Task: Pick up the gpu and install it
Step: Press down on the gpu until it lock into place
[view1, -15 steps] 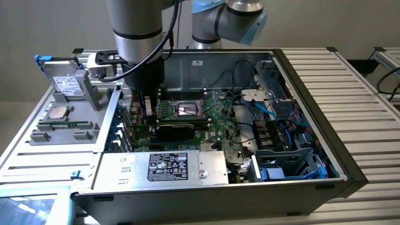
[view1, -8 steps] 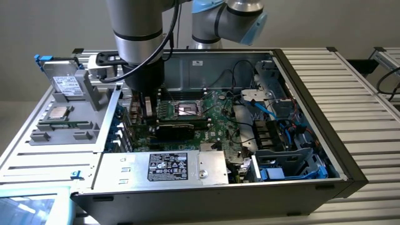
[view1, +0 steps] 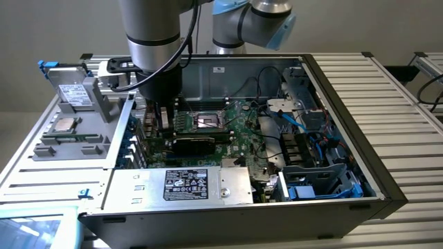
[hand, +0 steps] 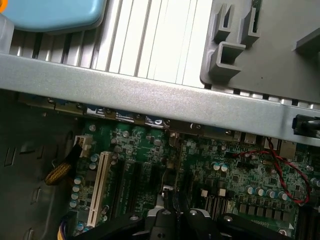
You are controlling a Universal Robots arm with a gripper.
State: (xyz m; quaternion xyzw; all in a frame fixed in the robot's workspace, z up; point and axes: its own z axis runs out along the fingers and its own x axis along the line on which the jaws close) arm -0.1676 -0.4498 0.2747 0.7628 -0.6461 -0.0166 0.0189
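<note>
Currently the robot arm is reaching down into an open computer case (view1: 344,91), and its claw (view1: 165,122) is hanging low over the motherboard (view1: 239,127), close to the case wall on the exterior view's left. Whether the claw is standing wide, narrow or gripping something cannot be told, as its tip is lying in shadow.

Just beside the claw, toward the exterior view's right, the gpu (view1: 194,141) is showing as a glossy black block sitting on the motherboard, right next to the square processor socket (view1: 207,121). Whether the claw is touching it cannot be told.

From the wrist view, the claw (hand: 175,219) is hovering above the green motherboard (hand: 215,165), with a long white expansion slot (hand: 99,186) and a yellow braided cable (hand: 60,172) lying off to one side, and a twisted red and black wire (hand: 289,174) to the other.

Along the case's front edge, a silver power supply (view1: 232,187) with a black label is sitting. Blue cables (view1: 294,123) are running along the case's right side.

Outside the case, on the exterior view's left, a grey fixture (view1: 93,111) is carrying a processor chip (view1: 66,124) and a drive (view1: 72,93).
</note>
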